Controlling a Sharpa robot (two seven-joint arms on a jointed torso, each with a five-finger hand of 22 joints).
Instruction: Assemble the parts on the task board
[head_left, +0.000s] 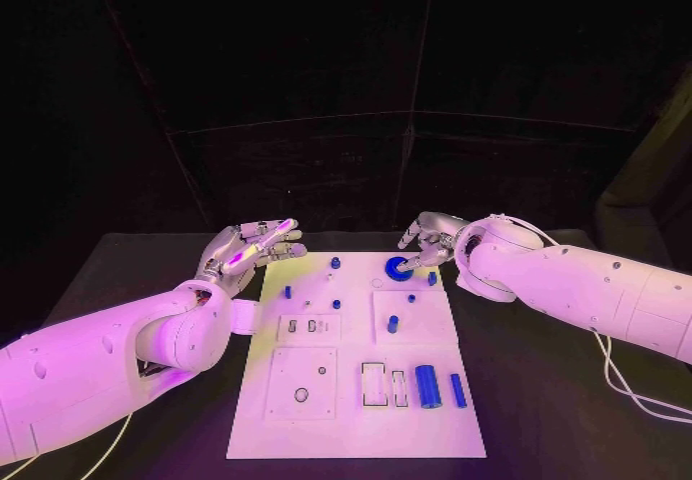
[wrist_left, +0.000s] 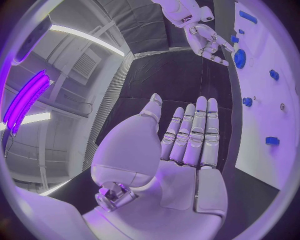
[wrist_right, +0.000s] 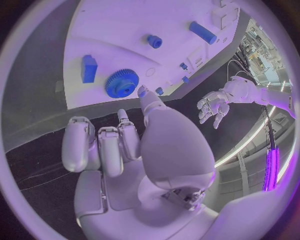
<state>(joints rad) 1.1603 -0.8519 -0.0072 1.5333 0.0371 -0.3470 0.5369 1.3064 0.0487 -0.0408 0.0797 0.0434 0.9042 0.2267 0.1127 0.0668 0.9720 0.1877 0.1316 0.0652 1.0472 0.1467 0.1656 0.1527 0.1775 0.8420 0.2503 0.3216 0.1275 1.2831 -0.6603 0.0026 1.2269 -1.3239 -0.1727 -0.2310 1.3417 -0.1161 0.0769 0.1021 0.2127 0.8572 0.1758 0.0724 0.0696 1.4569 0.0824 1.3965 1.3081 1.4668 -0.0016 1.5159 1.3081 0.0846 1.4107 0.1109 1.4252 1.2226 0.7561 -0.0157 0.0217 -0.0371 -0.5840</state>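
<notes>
The white task board (head_left: 433, 440) lies in the middle of the black table. A blue gear (head_left: 397, 267) lies flat near its far edge, also seen as the gear (wrist_right: 122, 82) and the gear (wrist_left: 239, 58). My right hand (head_left: 433, 238) hovers low over the gear, fingers bent down and apart, holding nothing. In the right wrist view its thumb tip (wrist_right: 142, 92) sits right at the gear's rim; contact is unclear. My left hand (head_left: 253, 248) floats by the board's far left corner, fingers (wrist_left: 194, 130) straight, palm empty.
Small blue pegs (head_left: 335, 263) stand on the board's far half. A blue block (wrist_right: 89, 69) sits close to the gear. A thick blue cylinder (head_left: 427, 385) and a thinner one (head_left: 457, 390) lie near the board's front right, beside rectangular slots (head_left: 374, 384).
</notes>
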